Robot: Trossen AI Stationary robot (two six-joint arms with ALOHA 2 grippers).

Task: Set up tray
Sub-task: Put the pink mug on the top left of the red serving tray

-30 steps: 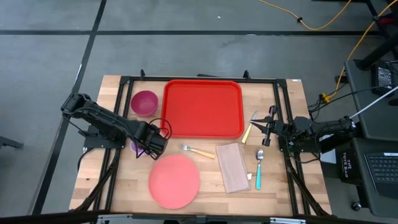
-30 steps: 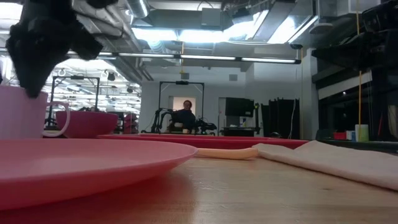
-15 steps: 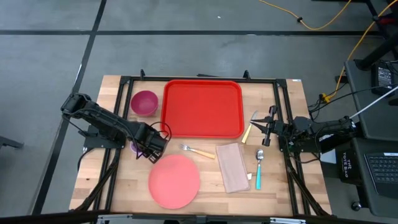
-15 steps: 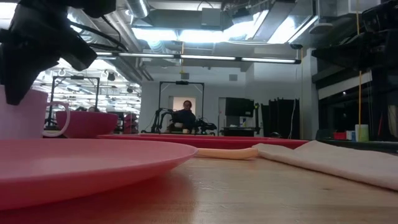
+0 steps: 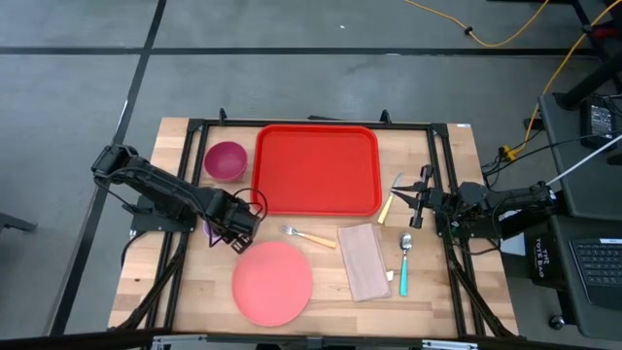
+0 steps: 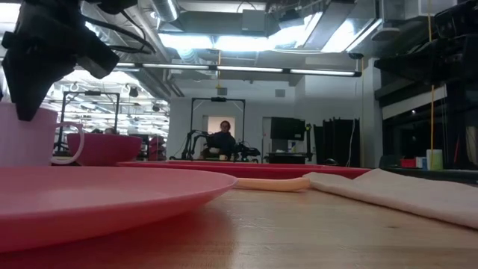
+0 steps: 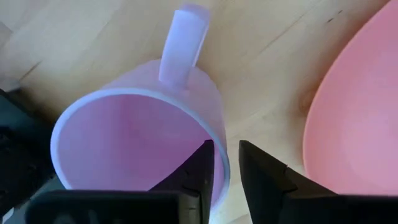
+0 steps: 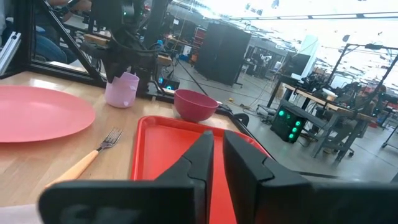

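Risk here is the mug (image 7: 140, 140) tipping or slipping, since the left gripper (image 7: 225, 168) is still closing on only its thin rim with narrow fingers, while the tray (image 5: 316, 167) lies empty at the table's far side and the right gripper (image 5: 420, 199), nearly closed, waits beside it.

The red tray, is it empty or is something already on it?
Empty: the tray shows only bare red surface in the high view.

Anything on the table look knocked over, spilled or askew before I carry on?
Nothing stands out. The tray sits flat and bare. The mug stands upright with the left tool still closing on its rim. Bowl, plate, fork, napkin and spoon lie undisturbed. The right tool waits by the knife.
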